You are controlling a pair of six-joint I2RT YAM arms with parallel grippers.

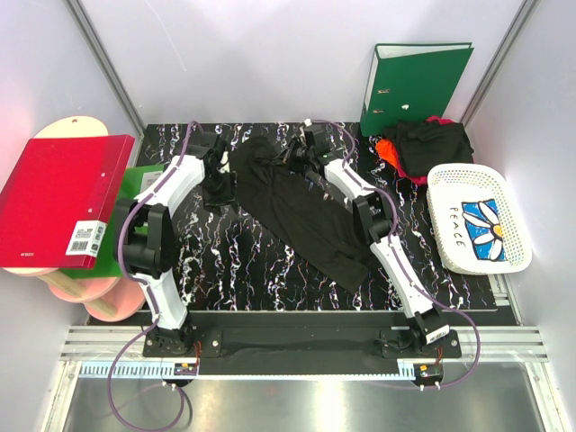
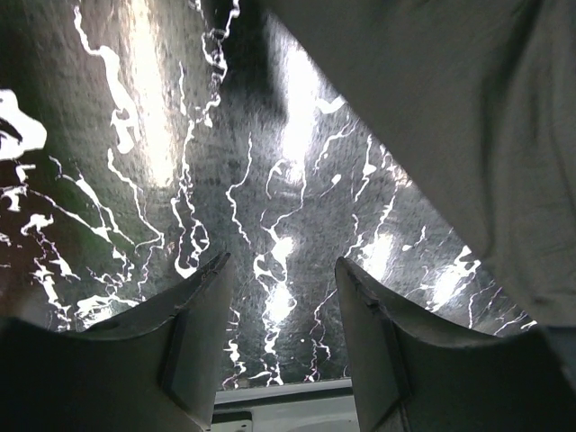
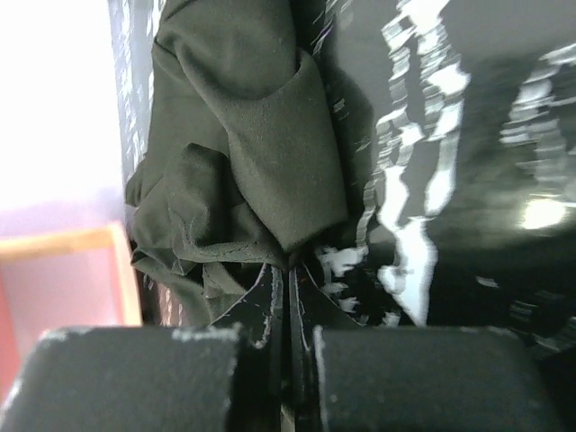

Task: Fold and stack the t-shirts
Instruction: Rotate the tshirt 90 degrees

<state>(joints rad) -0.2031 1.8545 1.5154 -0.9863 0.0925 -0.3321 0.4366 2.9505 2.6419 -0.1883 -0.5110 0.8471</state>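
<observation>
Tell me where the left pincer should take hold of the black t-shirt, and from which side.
Grip the black t-shirt at its far left edge, coming in low from the left. That edge lies just right of the open left pincer, and the right pincer is shut on the far end, so a matching hold would likely spread it.

Item: our left arm (image 1: pixel 157 243) and right arm (image 1: pixel 396 261). Each is built of white shell links alternating with black joint housings, on a black base block. Purple cables (image 1: pixel 110 382) loop out from our bases and run up along the links. A small white label (image 1: pixel 438 335) marks the right base.

Left gripper (image 2: pixel 283 270): fingers (image 2: pixel 193 342) grey, wedge-shaped and smooth.

Right gripper (image 3: pixel 290 279): fingers (image 3: pixel 261 310) black with pale scuffed edges, and a blocky black body behind.
</observation>
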